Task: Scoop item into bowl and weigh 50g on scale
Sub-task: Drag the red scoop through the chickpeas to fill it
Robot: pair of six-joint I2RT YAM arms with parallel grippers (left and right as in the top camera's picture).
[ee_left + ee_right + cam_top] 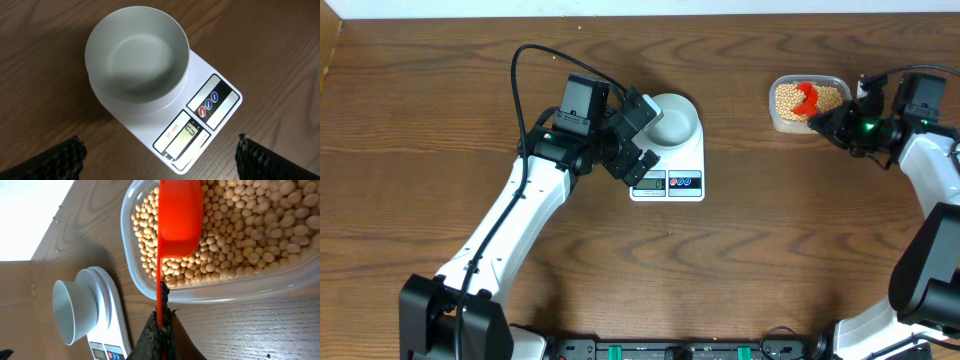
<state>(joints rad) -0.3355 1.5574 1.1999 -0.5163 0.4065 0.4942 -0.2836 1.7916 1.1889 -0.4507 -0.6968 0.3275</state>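
Soybeans (pixel 250 235) likely handle as light, loose, rolling grains; lift by red scoop (pixel 180 220), handle clamped in right gripper (pixel 161 330); left gripper (pixel 160 159) spread wide, empty.

Empty bowl (pixel 137 62) atop scale (pixel 200 125)

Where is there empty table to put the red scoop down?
Bare table lies between the scale and the tub, and toward the near edge between the arms. The far left is bare too. It is crowded by the scale, where the left hand hangs beside the bowl, and at the tub, where the right hand grips the scoop.
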